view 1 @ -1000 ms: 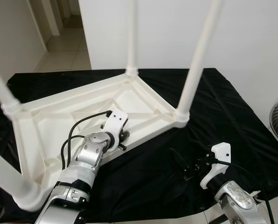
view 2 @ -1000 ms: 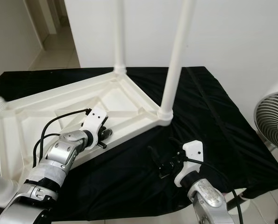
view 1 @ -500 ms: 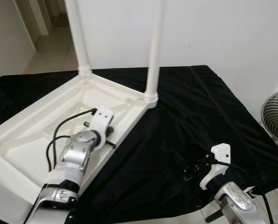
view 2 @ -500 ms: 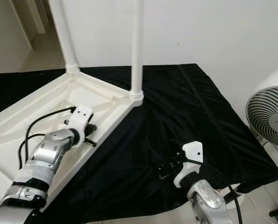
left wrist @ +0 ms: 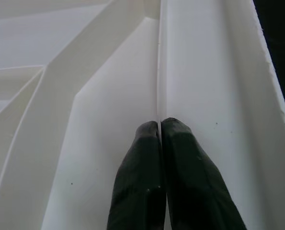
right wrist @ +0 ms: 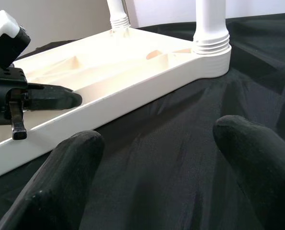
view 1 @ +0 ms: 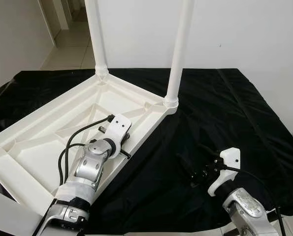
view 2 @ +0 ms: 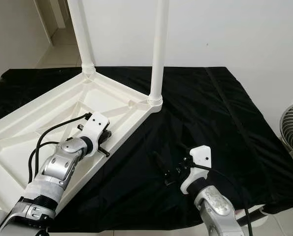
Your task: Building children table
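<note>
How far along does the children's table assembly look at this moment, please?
Done: two legs stand screwed into the upturned white tabletop. In hand: the left pincer, shut, pinches a tabletop rib; the right pincer hangs open over the black cloth. Left: remaining legs can't be judged.

- white plastic kids table (view 1: 62, 132) flipped upside down on the black cloth, ribbed underside facing up
- two legs (view 1: 180, 49) screwed into the corner sockets, standing straight up toward 12 o'clock
- tabletop runs diagonally from 1 toward 8 o'clock
</note>
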